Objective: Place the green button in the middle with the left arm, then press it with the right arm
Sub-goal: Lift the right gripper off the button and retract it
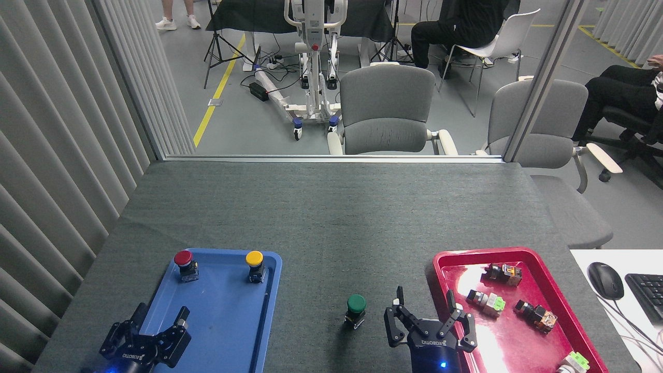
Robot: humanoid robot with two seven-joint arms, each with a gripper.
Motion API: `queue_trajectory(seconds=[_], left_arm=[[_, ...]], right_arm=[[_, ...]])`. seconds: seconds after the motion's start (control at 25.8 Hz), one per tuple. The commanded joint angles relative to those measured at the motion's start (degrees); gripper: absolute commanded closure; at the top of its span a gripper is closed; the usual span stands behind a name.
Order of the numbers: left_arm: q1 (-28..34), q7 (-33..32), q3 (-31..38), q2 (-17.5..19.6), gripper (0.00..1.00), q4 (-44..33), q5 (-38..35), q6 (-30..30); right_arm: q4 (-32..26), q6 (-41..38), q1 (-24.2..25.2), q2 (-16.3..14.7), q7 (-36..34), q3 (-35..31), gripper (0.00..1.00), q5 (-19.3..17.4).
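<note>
The green button (356, 310) stands upright on the bare dark grey table between the two trays, with nothing touching it. My right gripper (424, 303) is open just to its right, fingers spread, its right finger over the red tray's left rim. Over the near left corner of the blue tray (228, 331), my left gripper (158, 314) is open and holds nothing.
A red-capped button (184, 263) and a yellow-capped one (255, 264) stand at the far end of the blue tray. The red tray (518, 352) holds several small switches. A mouse (605, 280) and keyboard lie at the far right. Grey chairs stand beyond the table's far edge.
</note>
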Motion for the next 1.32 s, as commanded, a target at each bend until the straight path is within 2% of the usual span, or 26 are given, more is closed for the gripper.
queue_trajectory(seconds=[0.0, 0.31, 0.5, 0.66, 1.12, 1.28], left_arm=[[-0.5, 0.0, 0.0, -0.1, 0.01, 0.0, 0.0, -0.5], [-0.5, -1.0, 0.0, 0.5, 0.01, -4.2, -0.1, -0.6], [-0.5, -3.8, 0.0, 0.7, 0.01, -4.3, -0.1, -0.5], [-0.5, -3.8, 0.0, 0.5, 0.01, -4.2, -0.1, -0.5], [-0.4, -3.9, 0.0, 0.2, 0.01, -4.2, -0.1, -0.4], [-0.5, -4.0, 0.2, -0.1, 0.01, -4.2, -0.1, -0.5]], right_arm=[[-0.7, -0.5, 1.5, -0.9, 0.0, -1.3, 0.02, -1.1], [-2.7, -1.9, 2.9, -1.5, 0.1, -1.2, 0.02, -1.2], [-2.7, -2.6, 3.1, -1.7, 0.0, -0.8, 0.02, -1.2], [-4.1, -2.6, 4.2, -0.1, 0.3, -0.6, 0.02, -1.1], [-4.7, -2.6, 3.9, -1.4, 0.1, -0.6, 0.01, -1.1], [-4.7, -3.0, 5.1, -1.4, 0.8, -0.6, 0.01, -2.4]])
